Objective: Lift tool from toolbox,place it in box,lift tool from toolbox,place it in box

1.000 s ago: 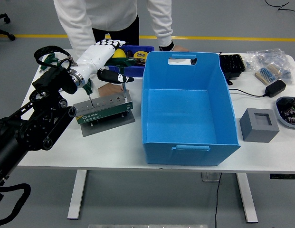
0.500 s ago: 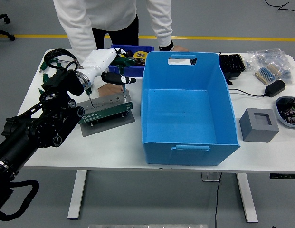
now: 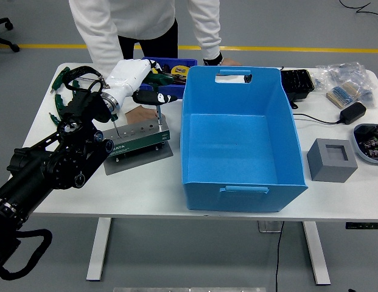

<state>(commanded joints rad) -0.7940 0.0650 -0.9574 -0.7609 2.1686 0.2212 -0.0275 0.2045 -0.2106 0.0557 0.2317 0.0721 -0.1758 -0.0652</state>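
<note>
I note the desk [image 3: 146, 182] carries the blue box [image 3: 240, 137], which looks empty, so I judge step 1, the first lift, is in hand. The grey toolbox [image 3: 135, 139] sits just left of the box, with 2 screwdrivers standing upright in it. My left hand [image 3: 131, 78] is closed around the green-handled screwdriver [image 3: 153, 98], its shaft at the toolbox top. Next I must raise it clear, then carry it right over the box wall. My right hand is out of view.
</note>
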